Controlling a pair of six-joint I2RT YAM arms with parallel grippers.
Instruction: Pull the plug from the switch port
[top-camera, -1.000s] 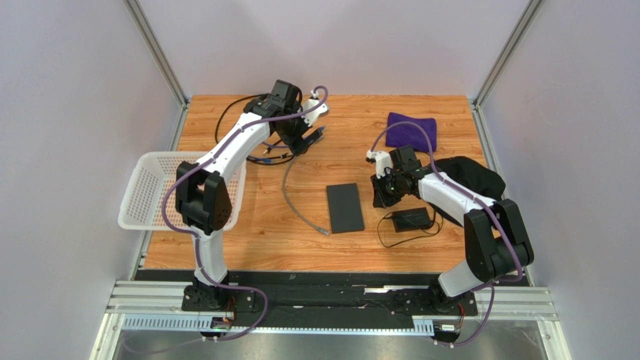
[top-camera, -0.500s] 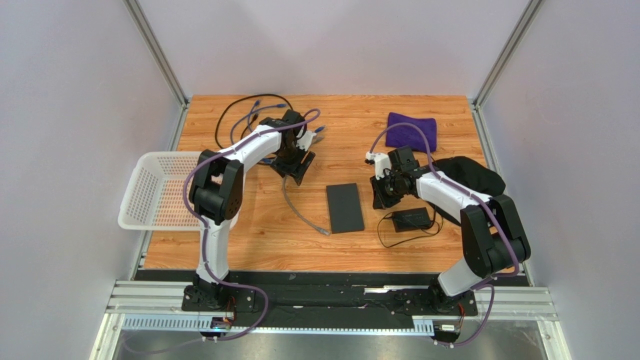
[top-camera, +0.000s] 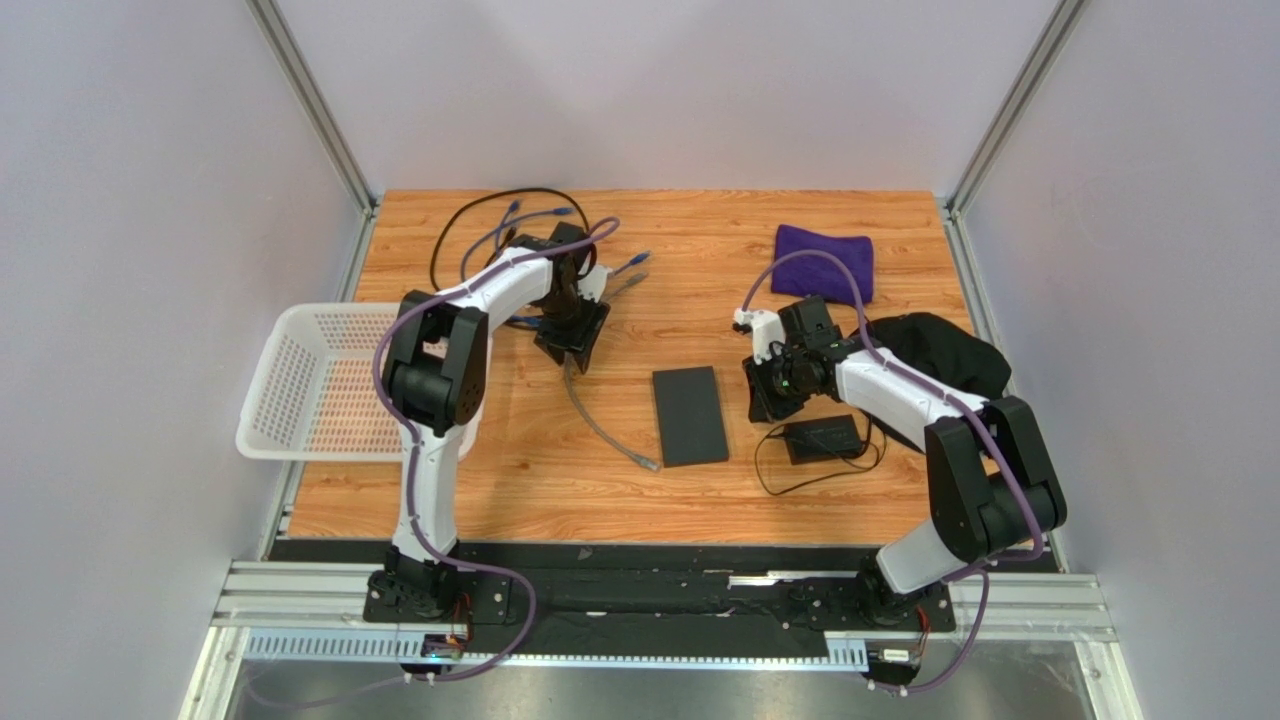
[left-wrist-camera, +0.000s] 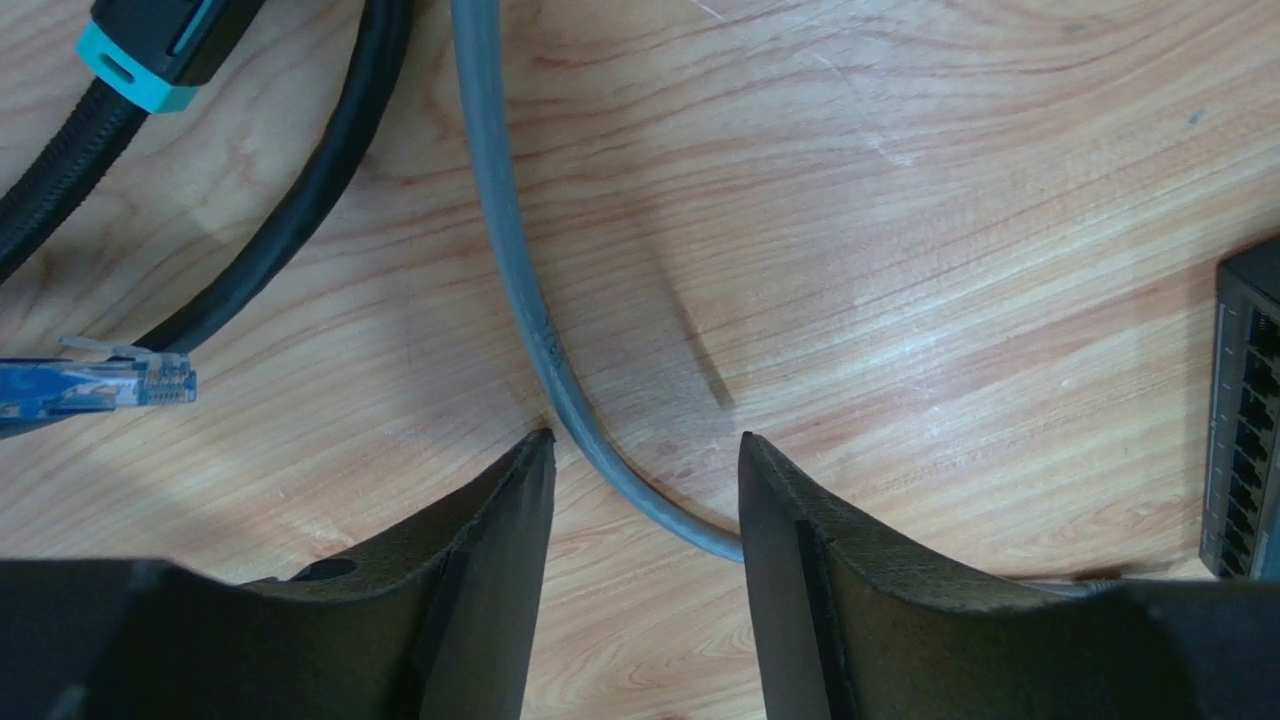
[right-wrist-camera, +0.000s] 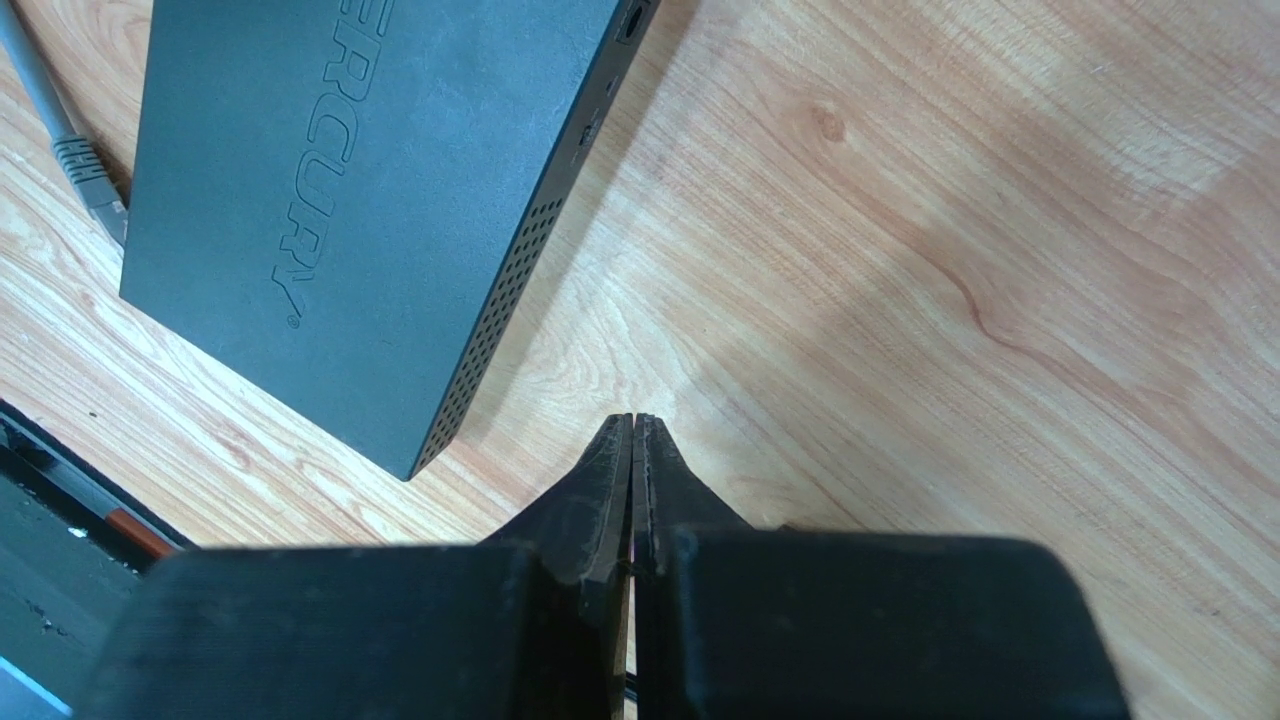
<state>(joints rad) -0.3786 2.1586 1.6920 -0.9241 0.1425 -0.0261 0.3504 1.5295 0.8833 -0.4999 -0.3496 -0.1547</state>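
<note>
Switch (top-camera: 690, 416) lies flat near the middle of the tabletop (top-camera: 496, 488), label face up, between your two arms. The plug (right-wrist-camera: 78, 159) on the end of the grey cable (left-wrist-camera: 519, 285) rests on the wood just beside the switch's near left corner. In the right wrist view it appears to meet the edge of the housing, though the overhead view is too small to confirm this. The socket row (left-wrist-camera: 1244, 435) shows at the right edge of the left wrist view.

Your left gripper (left-wrist-camera: 643, 444) sits low over the wood, jaws parted and straddling the grey cable. The cable runs between the fingers (left-wrist-camera: 489, 555) and passes beneath one of them, not pinched. Your right gripper (right-wrist-camera: 633, 435) is clenched, its fingers pressed together with nothing between them, above bare wood just beside the switch's perforated side.

Other items noted:
- Black cables (left-wrist-camera: 286, 255) and a blue plug (left-wrist-camera: 113, 383) lie beside the grey cable in the left wrist view.
- A power brick (top-camera: 819, 438) with a thin black cord sits just right of the switch, near the right arm.
- A white basket (top-camera: 301, 398) overhangs the left edge of the tabletop.
- A purple cloth (top-camera: 824, 258) lies at the far right.
- A dark bundle (top-camera: 947, 353) lies behind the right arm.
</note>
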